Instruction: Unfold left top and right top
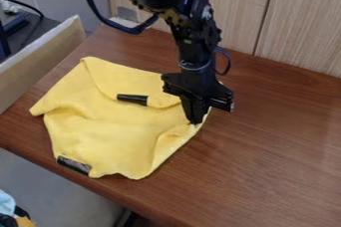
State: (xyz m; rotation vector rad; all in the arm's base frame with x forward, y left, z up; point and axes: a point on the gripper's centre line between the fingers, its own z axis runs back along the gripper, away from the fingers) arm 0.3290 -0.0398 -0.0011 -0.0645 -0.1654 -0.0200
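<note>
The gripper (194, 120) hangs at the right edge of the yellow cloth (110, 126), its tips down at the fabric; whether cloth is held between them cannot be made out. Folds run along the cloth's upper left and lower right, and the fabric bunches beside the gripper's tips. One black patch (132, 99) lies near the cloth's middle, and another black patch (74, 165) is at its lower left corner. The arm hides part of the cloth's upper right side.
The brown wooden table (273, 156) extends to the right of the cloth. A wood-grain panel (299, 22) stands along the back. At the left is a pale board (40, 64) beside the table's edge, and the cloth's lower left corner lies close to the front edge.
</note>
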